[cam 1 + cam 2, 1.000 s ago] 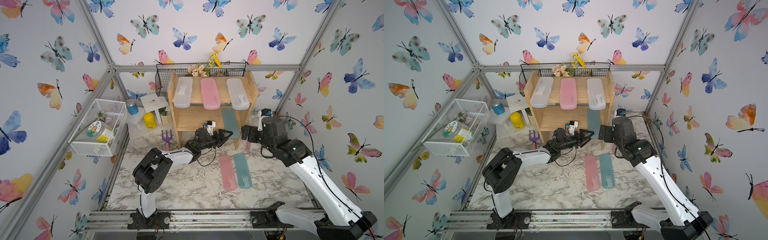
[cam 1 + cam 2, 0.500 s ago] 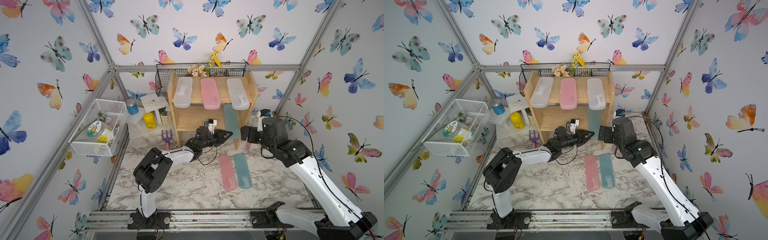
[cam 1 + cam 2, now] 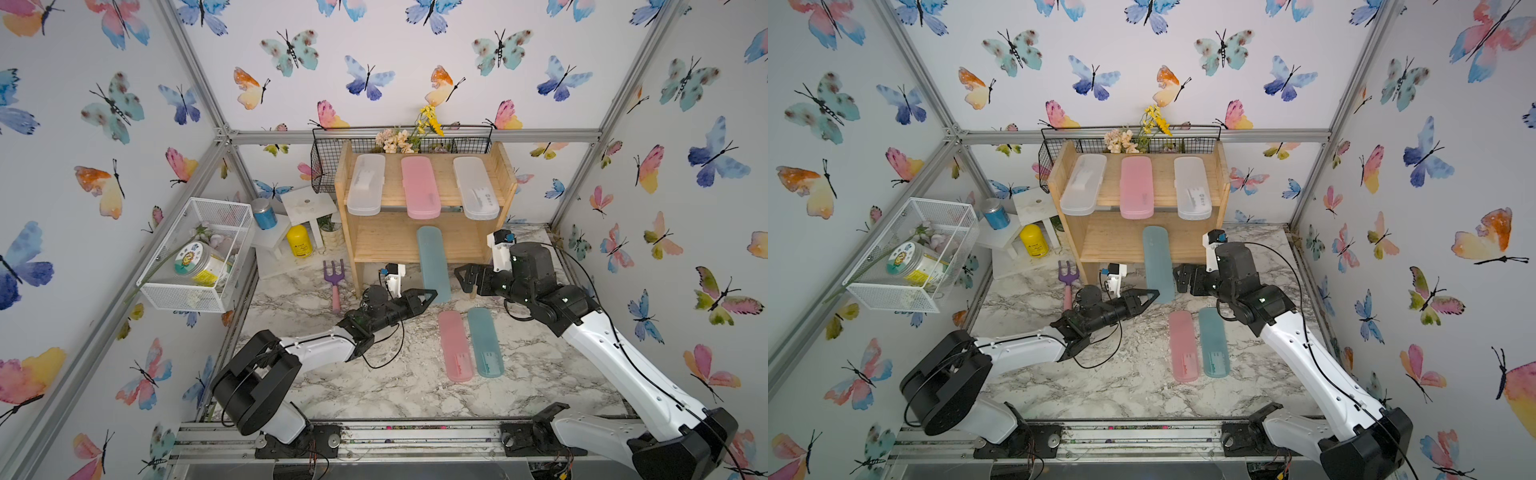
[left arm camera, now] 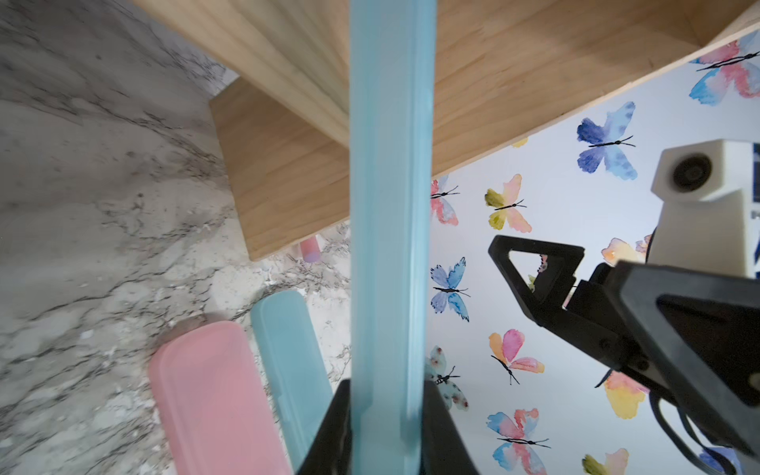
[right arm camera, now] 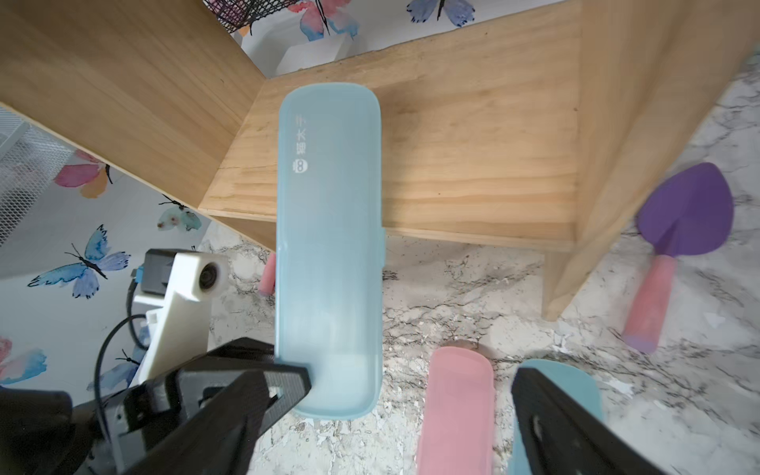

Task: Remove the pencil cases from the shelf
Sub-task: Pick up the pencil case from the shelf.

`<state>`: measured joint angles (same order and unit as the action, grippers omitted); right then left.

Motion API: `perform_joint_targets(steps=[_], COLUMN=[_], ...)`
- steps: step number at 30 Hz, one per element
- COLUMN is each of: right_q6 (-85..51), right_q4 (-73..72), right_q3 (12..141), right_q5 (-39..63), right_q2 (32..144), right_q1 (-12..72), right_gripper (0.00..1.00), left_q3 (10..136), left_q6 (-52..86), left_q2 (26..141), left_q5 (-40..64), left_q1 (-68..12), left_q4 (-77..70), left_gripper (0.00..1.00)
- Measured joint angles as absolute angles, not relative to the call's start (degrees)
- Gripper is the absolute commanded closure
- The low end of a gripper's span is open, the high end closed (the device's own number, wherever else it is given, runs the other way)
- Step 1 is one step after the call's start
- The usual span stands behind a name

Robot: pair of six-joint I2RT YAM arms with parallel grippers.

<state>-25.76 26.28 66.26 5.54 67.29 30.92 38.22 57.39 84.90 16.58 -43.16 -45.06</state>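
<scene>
Illegible white print (image 5: pixel 301 144) on teal case (image 5: pixel 329 255)

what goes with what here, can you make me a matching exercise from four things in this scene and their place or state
Column one:
1. left gripper
2. right gripper
3. frosted white pencil cases
4. toy fork

Column two:
a. lying on the marble table beside the shelf
b. open, holding nothing
c. on the shelf's top tier
d. shut on the teal pencil case

Pairs: 1-d, 2-b, 3-c, 4-a
</scene>
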Motion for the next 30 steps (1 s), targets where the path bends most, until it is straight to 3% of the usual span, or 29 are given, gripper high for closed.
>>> perform_joint_targets(steps=[13, 30], right_q6=[-27.9, -27.9], right_q4=[18.9, 15.4], right_q3=[68.9, 75.6], right_q5=[5.6, 5.6], right_q2=[81.4, 90.8], right_q1=[42.7, 45.0], right_gripper=[0.01, 0.01], left_q3=[32.2, 29.0], left_q6=[50.1, 49.0], left_q2=[71.0, 65.9], left_q5=[9.7, 8.6], left_q1=[-44.4, -44.4], left_q4=[-34.6, -31.7], left_gripper=[0.77, 0.76])
